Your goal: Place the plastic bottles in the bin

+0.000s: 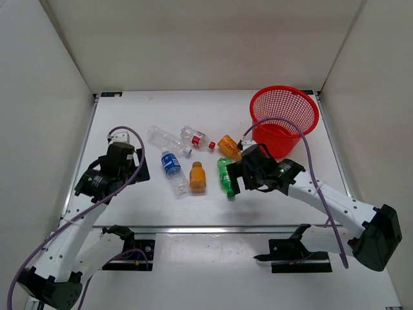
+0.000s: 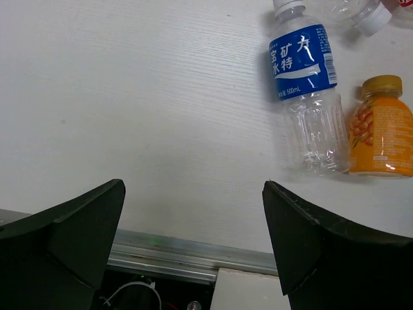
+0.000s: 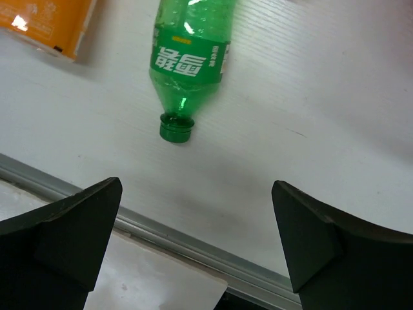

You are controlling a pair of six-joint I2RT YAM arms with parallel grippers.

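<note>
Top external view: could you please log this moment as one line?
bottles: six on table, none in bin | left gripper: open, empty | right gripper: open, empty, near green bottle

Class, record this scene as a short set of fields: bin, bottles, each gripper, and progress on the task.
Bin: red mesh bin at the far right of the table; no bottle seen in it
Bottles: six, all lying on the table: clear bottle, red-label bottle, blue-label bottle, orange bottle, second orange bottle, green bottle
Left gripper: open, empty, blue-label bottle ahead of it
Right gripper: open, empty, green bottle ahead of it
Progress: none binned yet
</note>
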